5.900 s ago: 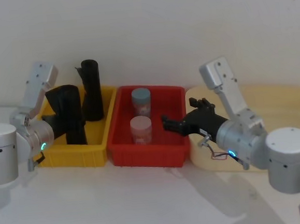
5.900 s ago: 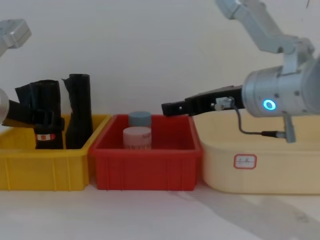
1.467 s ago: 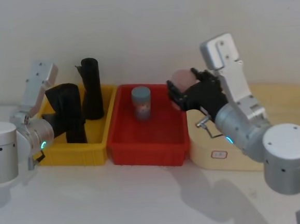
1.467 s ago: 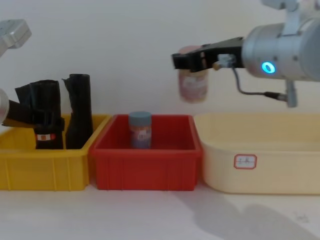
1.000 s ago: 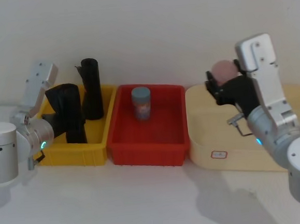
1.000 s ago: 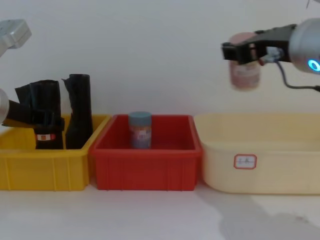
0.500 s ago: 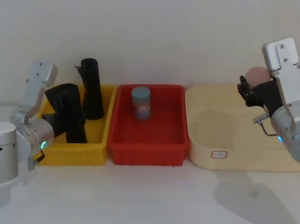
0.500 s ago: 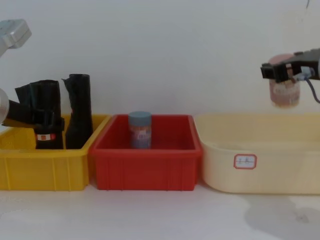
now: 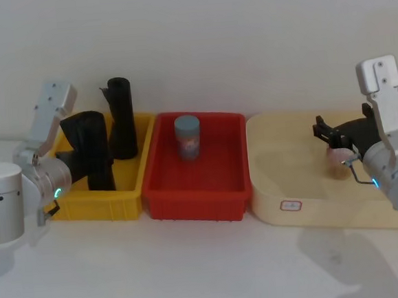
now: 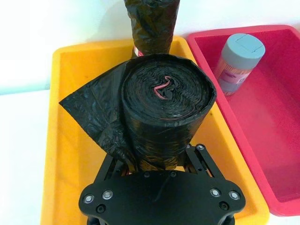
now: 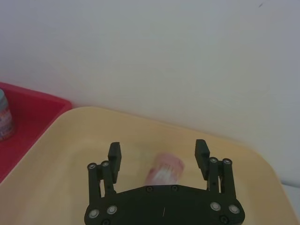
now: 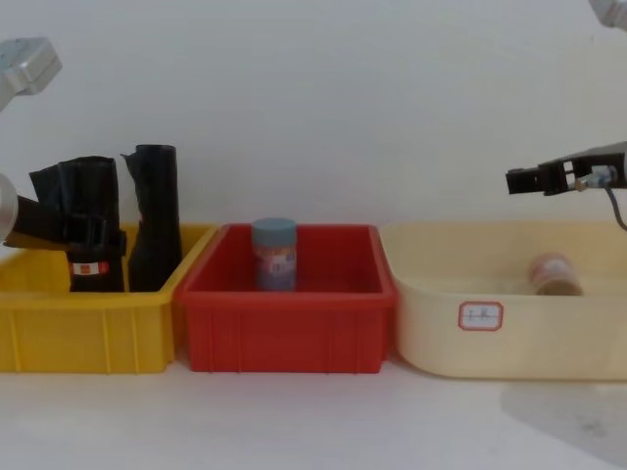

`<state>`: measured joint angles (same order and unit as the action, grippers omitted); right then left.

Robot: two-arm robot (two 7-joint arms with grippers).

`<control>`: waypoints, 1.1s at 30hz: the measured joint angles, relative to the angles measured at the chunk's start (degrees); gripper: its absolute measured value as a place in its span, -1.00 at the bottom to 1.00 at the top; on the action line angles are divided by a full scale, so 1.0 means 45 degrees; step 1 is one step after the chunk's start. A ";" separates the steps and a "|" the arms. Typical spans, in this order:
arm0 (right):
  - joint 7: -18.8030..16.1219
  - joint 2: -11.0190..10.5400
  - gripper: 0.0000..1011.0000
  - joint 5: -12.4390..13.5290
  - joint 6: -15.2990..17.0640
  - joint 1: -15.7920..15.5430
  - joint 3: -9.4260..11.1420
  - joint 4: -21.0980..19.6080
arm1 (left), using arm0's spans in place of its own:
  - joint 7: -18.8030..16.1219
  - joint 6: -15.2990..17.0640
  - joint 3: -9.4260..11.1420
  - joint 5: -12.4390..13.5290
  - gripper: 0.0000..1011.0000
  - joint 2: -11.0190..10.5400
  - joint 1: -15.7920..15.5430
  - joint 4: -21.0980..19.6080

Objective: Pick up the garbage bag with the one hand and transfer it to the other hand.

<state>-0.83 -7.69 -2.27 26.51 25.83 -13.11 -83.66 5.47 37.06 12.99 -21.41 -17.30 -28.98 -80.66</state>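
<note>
In the head view, the left claw (image 9: 90, 163) was clamped around the garbage bag (image 9: 91, 140). The bag stood upright in the yellow bin (image 9: 100, 208). A second black roll (image 9: 122, 124) stood just beyond that claw, against the bin's far wall. The right claw (image 9: 326, 132) hung over the cream tub (image 9: 285, 197) with its fingers apart, and a pink jar (image 9: 336, 162) sat beneath it, free of them.

In the left wrist view, the bag rose between the left claw's two fingers, each pressed to a side. A loose flap of plastic hung off one flank.

In the right wrist view, the jar sat beyond the spread fingers and between them, touching neither.

In the chest view, the bag's white-and-red label sat just below the left claw's grip. The jar rested in the tub, well below the right claw.
</note>
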 joint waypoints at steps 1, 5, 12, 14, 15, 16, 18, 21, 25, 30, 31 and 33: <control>-0.0051 0.0016 0.91 0.0043 0.0022 0.0051 0.0040 0.0110 | 0.0000 0.0000 0.0000 0.0000 -0.19 0.0000 0.0000 0.0000; -0.0142 0.0043 0.98 0.0120 0.0053 0.0145 0.0113 0.0297 | 0.0000 -0.0001 -0.0001 0.0002 -0.19 0.0002 -0.0004 0.0001; -0.0248 0.0078 0.98 0.0213 0.0101 0.0254 0.0204 0.0542 | 0.0063 -0.0144 0.0047 0.0102 -0.19 0.0002 -0.0149 0.0023; -0.0267 0.0084 0.98 0.0234 0.0114 0.0282 0.0222 0.0594 | 0.0089 -0.0231 0.0069 0.0141 -0.19 -0.0002 -0.0200 0.0024; -0.0274 0.0086 0.98 0.0240 0.0118 0.0287 0.0229 0.0610 | 0.0121 -0.0317 0.0090 0.0188 -0.19 -0.0006 -0.0257 0.0024; -0.0289 0.0090 0.98 0.0250 0.0123 0.0301 0.0242 0.0639 | 0.0130 -0.0381 0.0102 0.0219 -0.19 -0.0009 -0.0292 0.0024; -0.0303 0.0093 0.98 0.0258 0.0127 0.0316 0.0252 0.0663 | 0.0146 -0.0531 0.0122 0.0301 -0.19 -0.0016 -0.0380 0.0002; -0.0321 0.0098 0.98 0.0271 0.0134 0.0332 0.0263 0.0703 | 0.0148 -0.0684 0.0133 0.0388 -0.19 -0.0027 -0.0477 -0.0061; -0.0337 0.0102 0.98 0.0291 0.0139 0.0354 0.0279 0.0740 | 0.0155 -0.0989 0.0098 0.0513 -0.19 -0.0039 -0.0682 -0.0244; -0.0353 0.0109 0.98 0.0305 0.0146 0.0370 0.0294 0.0781 | 0.0392 -0.1176 -0.0003 0.0506 -0.19 -0.0083 -0.0944 -0.0410; -0.0355 0.0110 0.98 0.0307 0.0147 0.0371 0.0296 0.0784 | 0.0538 -0.1219 -0.0028 0.0474 -0.19 -0.0100 -0.1021 -0.0432; -0.0358 0.0112 0.98 0.0308 0.0150 0.0376 0.0298 0.0792 | 0.0685 -0.1252 -0.0055 0.0412 -0.19 -0.0126 -0.1110 -0.0442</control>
<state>-2.44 -7.19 -0.88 27.18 27.52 -11.77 -80.09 8.56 31.43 12.74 -19.55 -17.87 -33.98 -82.66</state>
